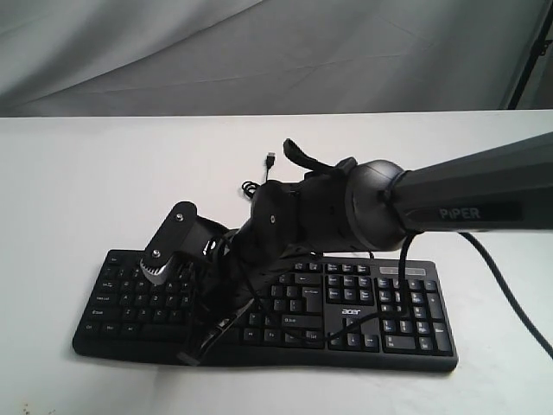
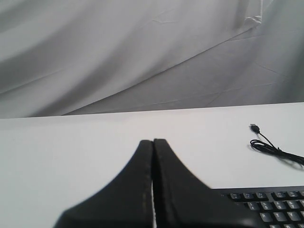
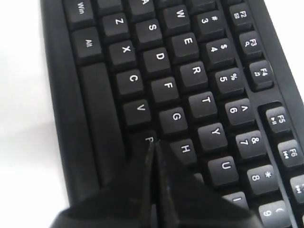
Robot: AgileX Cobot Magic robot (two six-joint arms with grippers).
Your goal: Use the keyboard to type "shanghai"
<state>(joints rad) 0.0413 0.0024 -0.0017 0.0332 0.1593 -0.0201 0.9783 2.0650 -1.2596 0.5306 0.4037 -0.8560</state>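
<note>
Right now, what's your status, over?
Right gripper shut, tip by the H key on keyboard. Left gripper shut, beside keyboard. Cable lies behind keyboard.

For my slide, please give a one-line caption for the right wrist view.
Shut right gripper over the black keyboard, tip beside the H key.

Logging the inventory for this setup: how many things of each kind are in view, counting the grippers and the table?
keyboard: 1
USB cable: 1
grippers: 2, the left gripper and the right gripper
table: 1
Total: 5
</note>
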